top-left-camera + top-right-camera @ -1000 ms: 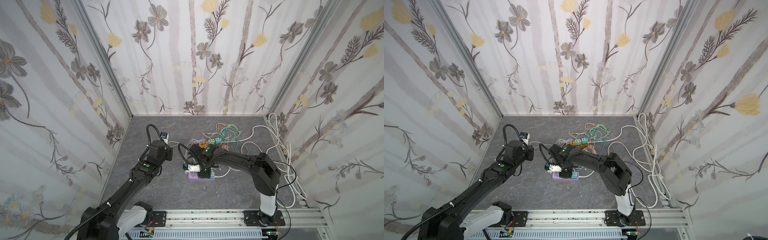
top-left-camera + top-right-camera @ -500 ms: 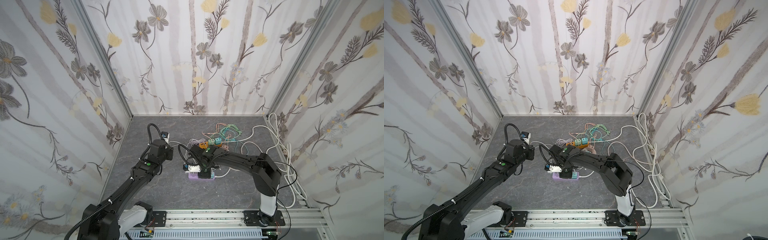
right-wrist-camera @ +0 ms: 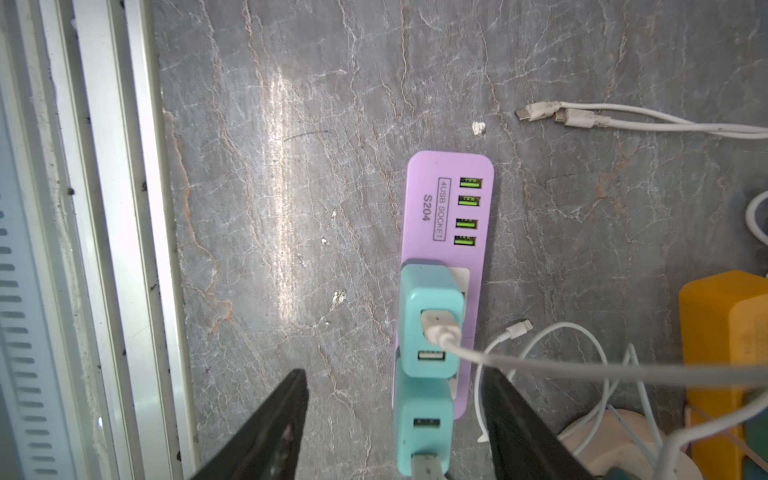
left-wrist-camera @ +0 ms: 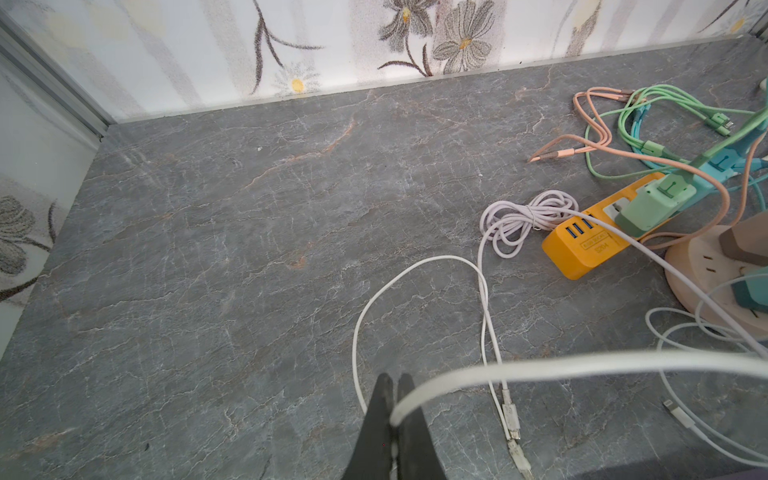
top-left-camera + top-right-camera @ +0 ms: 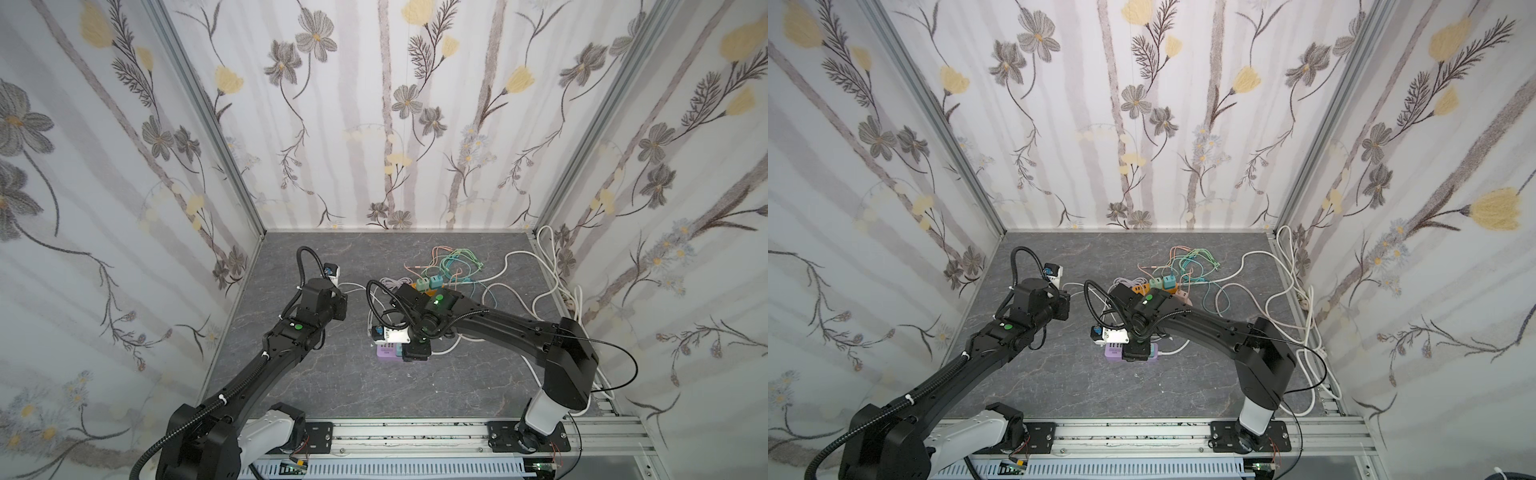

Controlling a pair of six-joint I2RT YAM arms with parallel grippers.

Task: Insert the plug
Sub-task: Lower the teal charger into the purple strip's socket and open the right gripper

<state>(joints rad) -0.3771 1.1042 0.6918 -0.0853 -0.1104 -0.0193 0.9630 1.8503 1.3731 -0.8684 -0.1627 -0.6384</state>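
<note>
**A:** Where is the plug?

**B:** The teal charger plug (image 3: 430, 307) stands in the purple power strip (image 3: 446, 208), in the socket just beside the strip's four green USB ports (image 3: 469, 212). A white USB lead (image 3: 540, 365) comes out of its top face. A second teal charger (image 3: 422, 415) sits in the next socket, right beside the first.

**B:** It looks seated. From straight above, though, I cannot tell whether the pins are all the way in.

**A:** And the right gripper?

**B:** The right gripper (image 3: 395, 374) hangs over that end of the strip with its jaws well apart. There is one black finger (image 3: 266, 428) on each side of the chargers, and neither touches them.

**A:** The left one?

**B:** The left gripper (image 4: 392, 386) has its jaws together, pinched on a thin white lead (image 4: 582, 361) that runs to a teal charger in the purple strip. In both top views it sits to the left of the purple strip, not touching it.

**A:** What else is on the table?

**B:** There is an orange power strip (image 4: 582, 249) with a pale green charger (image 4: 652, 203) plugged into it. A round pinkish socket block (image 4: 702, 266) is just beside it, and a coil of lilac cable (image 4: 528, 212) lies against the orange strip's end. Loose white leads lie over the grey marbled tabletop (image 3: 291, 166).
</note>
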